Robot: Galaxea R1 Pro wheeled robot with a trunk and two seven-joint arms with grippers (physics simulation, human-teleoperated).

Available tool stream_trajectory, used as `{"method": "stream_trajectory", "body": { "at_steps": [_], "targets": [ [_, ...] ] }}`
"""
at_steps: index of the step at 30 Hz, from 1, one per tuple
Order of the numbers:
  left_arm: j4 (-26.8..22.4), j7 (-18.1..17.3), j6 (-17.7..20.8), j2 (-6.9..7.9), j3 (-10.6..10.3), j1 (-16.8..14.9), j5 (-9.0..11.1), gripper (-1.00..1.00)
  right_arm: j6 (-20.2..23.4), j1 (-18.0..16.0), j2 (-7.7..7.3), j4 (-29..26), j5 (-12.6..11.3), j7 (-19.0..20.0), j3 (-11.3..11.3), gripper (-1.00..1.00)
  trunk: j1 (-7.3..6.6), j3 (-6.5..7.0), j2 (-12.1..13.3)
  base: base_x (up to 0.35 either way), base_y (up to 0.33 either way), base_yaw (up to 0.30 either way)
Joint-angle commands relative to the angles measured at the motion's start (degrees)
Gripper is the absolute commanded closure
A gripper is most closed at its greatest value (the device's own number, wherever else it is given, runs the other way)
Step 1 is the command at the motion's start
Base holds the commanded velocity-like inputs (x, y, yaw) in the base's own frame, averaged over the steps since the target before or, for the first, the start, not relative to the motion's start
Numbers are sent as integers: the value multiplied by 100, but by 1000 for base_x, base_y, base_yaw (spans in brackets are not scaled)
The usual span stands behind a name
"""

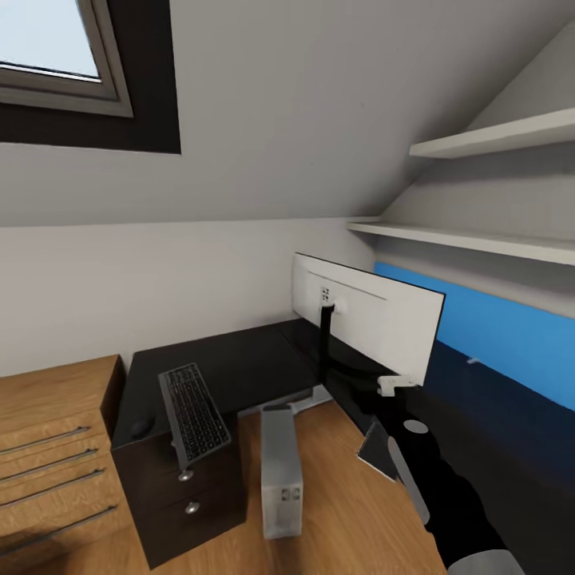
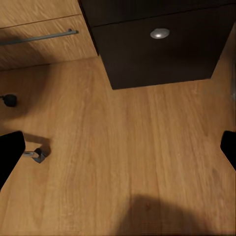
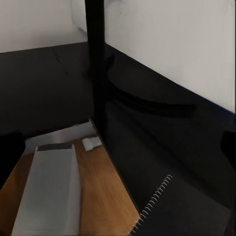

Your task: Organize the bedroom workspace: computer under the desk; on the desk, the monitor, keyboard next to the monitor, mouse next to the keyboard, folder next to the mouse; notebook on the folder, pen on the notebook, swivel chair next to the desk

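Right gripper (image 1: 397,386) at the monitor's (image 1: 375,315) lower corner, grip state unclear (fingertips blurred). Left gripper (image 2: 118,147) spread, empty, above wood floor (image 2: 123,162). Notebook (image 1: 377,453) at desk (image 1: 239,363) edge; keyboard (image 1: 192,413) and mouse (image 1: 141,427) on desk, computer (image 1: 280,471) below.

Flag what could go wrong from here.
1. The keyboard seems to overhang the front edge of the desk; a bump could tip it off.
2. The right arm reaches in close to the monitor and its stand; a careless sweep might knock the screen over.
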Motion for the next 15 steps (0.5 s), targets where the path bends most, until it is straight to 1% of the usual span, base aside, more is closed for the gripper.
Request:
{"method": "stream_trajectory", "body": {
  "at_steps": [1, 7, 15],
  "targets": [
    [0, 34, -24, 5, -49, -5, 46, -100, 25, -6, -4, 5, -35, -53, 22, -100, -1, -8, -7, -218, 193, -288],
    [0, 35, -27, 5, -49, -5, 42, -100, -39, -6, 3, 38, -25, -63, 25, -100, -1, -8, -7, -199, 182, -293],
    [0, 36, -32, 5, -49, -5, 37, -100, -78, -6, 5, 72, 1, -66, 33, -100, -1, -8, -7, -41, 39, -296]
  ]
}}
